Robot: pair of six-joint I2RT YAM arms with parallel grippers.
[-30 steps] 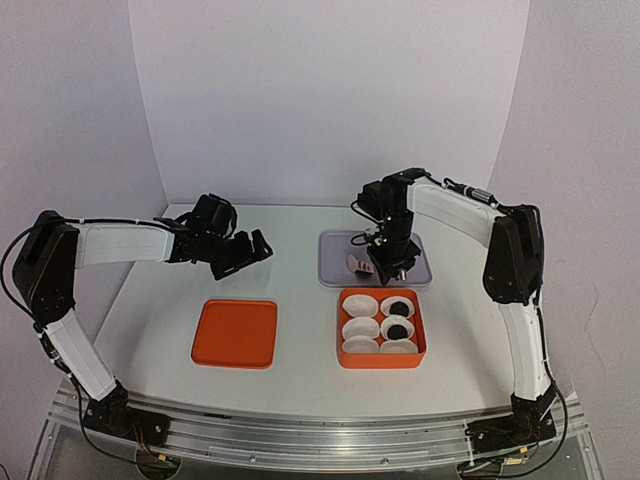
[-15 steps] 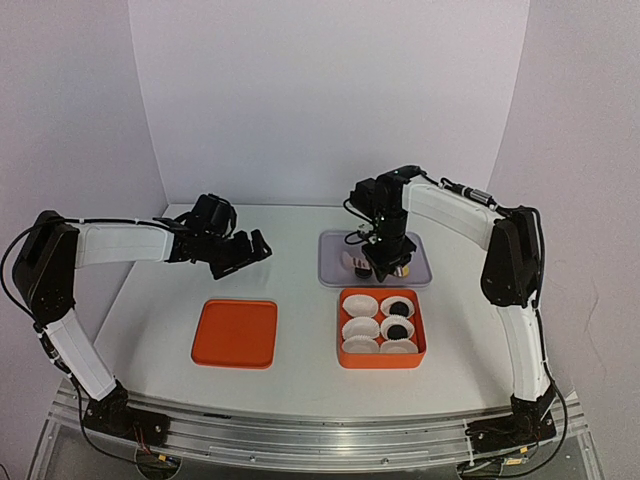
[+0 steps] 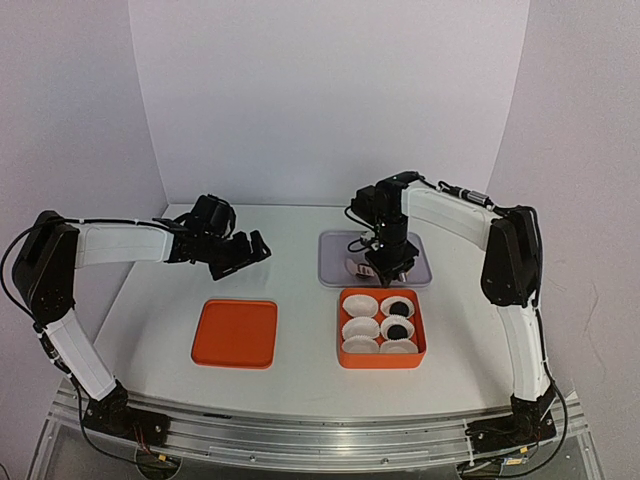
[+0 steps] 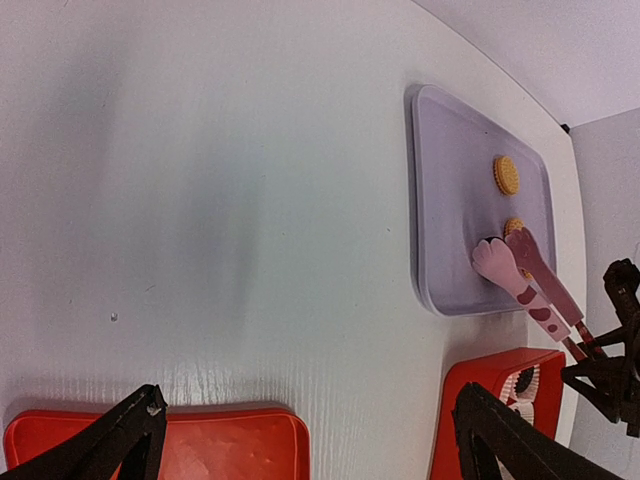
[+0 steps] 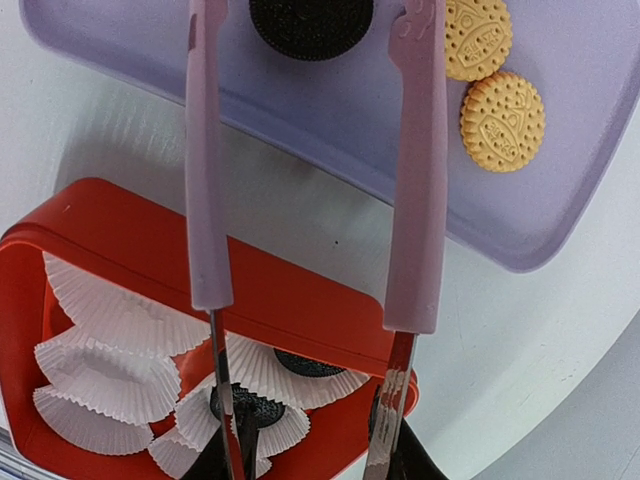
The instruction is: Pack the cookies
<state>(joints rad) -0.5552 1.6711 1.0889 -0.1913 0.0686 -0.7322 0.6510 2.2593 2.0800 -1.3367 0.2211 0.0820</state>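
Still over the lilac tray, right tool clamps pink tongs flanking 1 black cookie; left tool gapes apart.

- Golden cookies: yellow-gold, with dotted rims and a stamped middle.
- Black cookie: near-black, finely textured.
- Tray: plain pale lilac.
- Tongs: pink with darker pink patches, and silver metal handles.
- Box: orange-red.
- Paper cups: white, fluted.
- Lid: orange.
- Table: white.
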